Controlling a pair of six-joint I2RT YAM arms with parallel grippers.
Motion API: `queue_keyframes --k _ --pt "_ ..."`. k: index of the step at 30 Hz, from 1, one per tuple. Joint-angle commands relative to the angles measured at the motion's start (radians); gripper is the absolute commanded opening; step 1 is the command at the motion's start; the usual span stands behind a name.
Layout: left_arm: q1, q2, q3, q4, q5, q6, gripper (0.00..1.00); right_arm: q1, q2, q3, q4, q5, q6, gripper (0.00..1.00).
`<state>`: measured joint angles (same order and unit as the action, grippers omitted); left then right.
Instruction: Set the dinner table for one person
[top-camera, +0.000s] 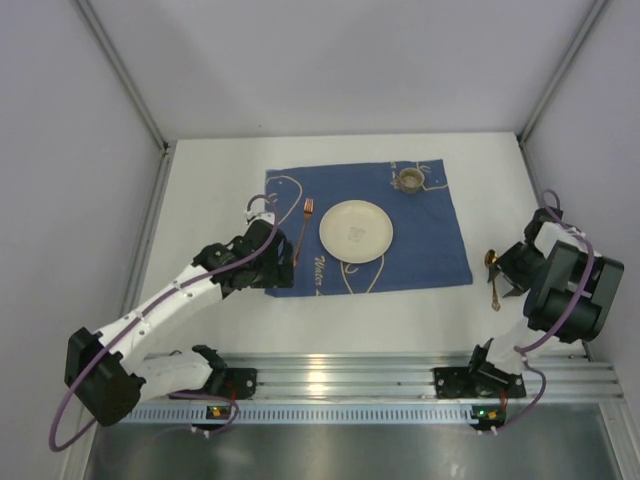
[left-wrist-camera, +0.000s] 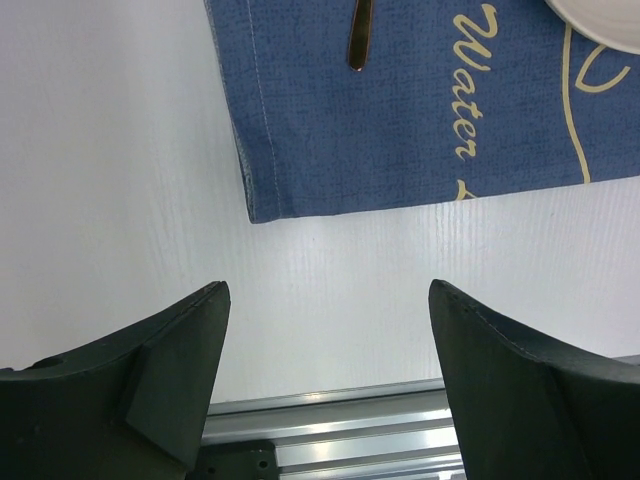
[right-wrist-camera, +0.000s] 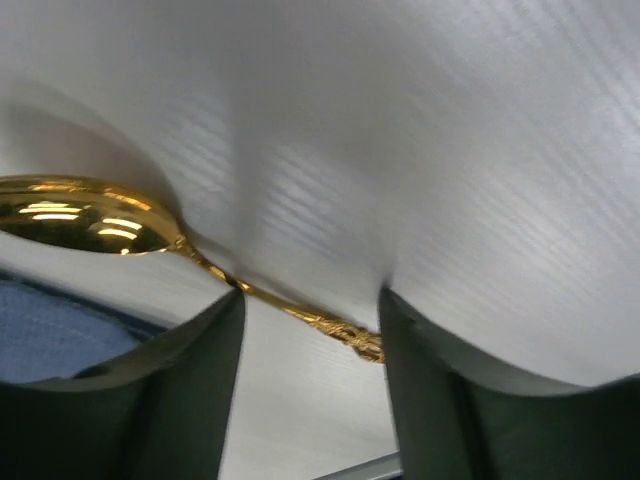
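The white dinner table (top-camera: 200, 200) carries a blue cloth (top-camera: 420, 240) with a cream plate (top-camera: 355, 231) at its middle, a copper fork (top-camera: 303, 230) left of the plate and a small cup (top-camera: 409, 180) at the far right corner. A gold spoon (top-camera: 493, 282) lies on the bare table right of the cloth. My right gripper (top-camera: 505, 275) is open and low over it; in the right wrist view the spoon (right-wrist-camera: 90, 215) has its handle running across the gap of the gripper (right-wrist-camera: 312, 298). My left gripper (top-camera: 275, 262) is open and empty above the cloth's near left corner.
The ribbed aluminium rail (top-camera: 350, 375) runs along the near edge, with both arm bases on it. In the left wrist view the gripper (left-wrist-camera: 328, 290) hangs over bare table (left-wrist-camera: 100, 150), with the cloth (left-wrist-camera: 420, 120), fork tip (left-wrist-camera: 359, 40) and plate rim (left-wrist-camera: 600, 25) beyond. Grey walls enclose three sides.
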<state>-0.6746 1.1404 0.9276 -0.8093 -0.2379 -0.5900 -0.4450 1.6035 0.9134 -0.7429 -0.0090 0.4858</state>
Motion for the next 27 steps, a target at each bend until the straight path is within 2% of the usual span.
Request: queue_keyframes --k 1,3,8,11,12,13,19,23,27 --pt "0.001 -0.048 -0.025 0.013 -0.034 -0.028 0.86 0.012 0.079 0.033 0.043 0.076 -0.018 0.5" --pt "0.001 -0.068 -0.035 0.015 -0.041 -0.037 0.86 0.022 0.116 0.05 0.039 0.102 -0.015 0.36" --pt "0.001 -0.082 -0.038 0.022 -0.044 -0.06 0.86 0.11 0.176 0.085 0.014 0.185 -0.016 0.31" --pt "0.001 -0.076 -0.042 0.035 -0.051 -0.065 0.86 0.157 0.206 0.105 0.005 0.222 -0.016 0.17" --pt "0.003 -0.071 -0.045 0.036 -0.052 -0.067 0.86 0.163 0.219 0.117 0.004 0.227 -0.016 0.06" --pt "0.001 -0.071 -0.047 0.041 -0.052 -0.068 0.86 0.172 0.223 0.125 -0.004 0.228 -0.016 0.0" --pt "0.003 -0.042 -0.041 0.073 -0.02 -0.065 0.86 0.225 0.207 0.274 -0.126 0.251 -0.062 0.0" --pt "0.001 0.008 -0.02 0.113 0.028 -0.048 0.85 0.287 0.116 0.386 -0.207 0.337 -0.072 0.0" --pt "0.001 0.062 0.046 0.125 0.057 -0.037 0.85 0.359 0.023 0.438 -0.265 0.359 -0.087 0.0"
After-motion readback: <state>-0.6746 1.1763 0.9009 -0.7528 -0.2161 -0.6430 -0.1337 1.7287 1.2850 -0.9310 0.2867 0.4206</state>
